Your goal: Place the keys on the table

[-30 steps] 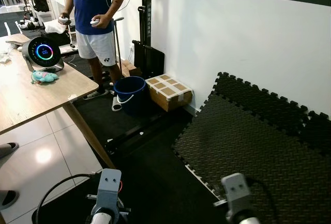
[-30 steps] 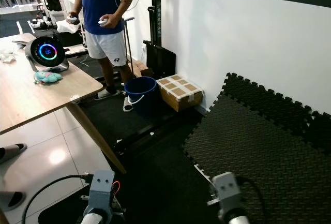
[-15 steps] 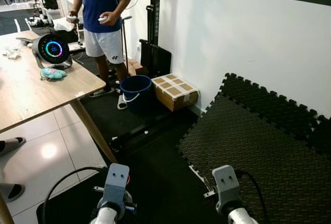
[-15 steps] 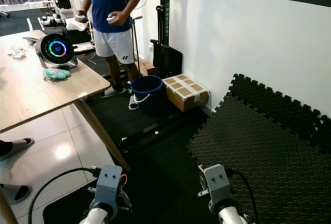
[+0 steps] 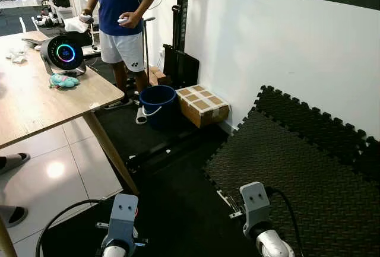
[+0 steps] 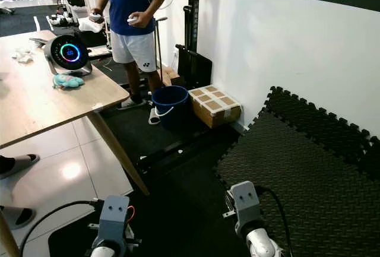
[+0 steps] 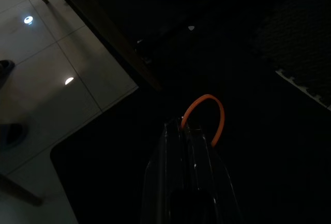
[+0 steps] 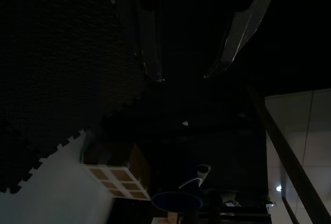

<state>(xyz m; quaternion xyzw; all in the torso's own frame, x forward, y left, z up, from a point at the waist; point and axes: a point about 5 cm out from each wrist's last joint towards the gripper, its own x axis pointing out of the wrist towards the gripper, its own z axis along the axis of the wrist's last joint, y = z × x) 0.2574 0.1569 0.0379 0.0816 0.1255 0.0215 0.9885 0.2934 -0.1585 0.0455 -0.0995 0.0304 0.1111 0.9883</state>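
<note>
Keys' orange ring (image 7: 204, 116) pinched in left tool (image 7: 183, 131) — keys themselves hidden, right tool (image 8: 189, 74) spread.

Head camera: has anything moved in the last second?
Mostly the camera: the whole scene slid slightly right, so the robot turned toward the table. The right arm came up and inward a little. The person, blue bucket and cardboard box kept their places. The left gripper pinches an orange loop.

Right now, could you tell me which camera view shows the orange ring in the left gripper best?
The left wrist view: the orange ring loops out past the shut left gripper. In the eye views, the arm's silver wrist covers part of it.
</note>
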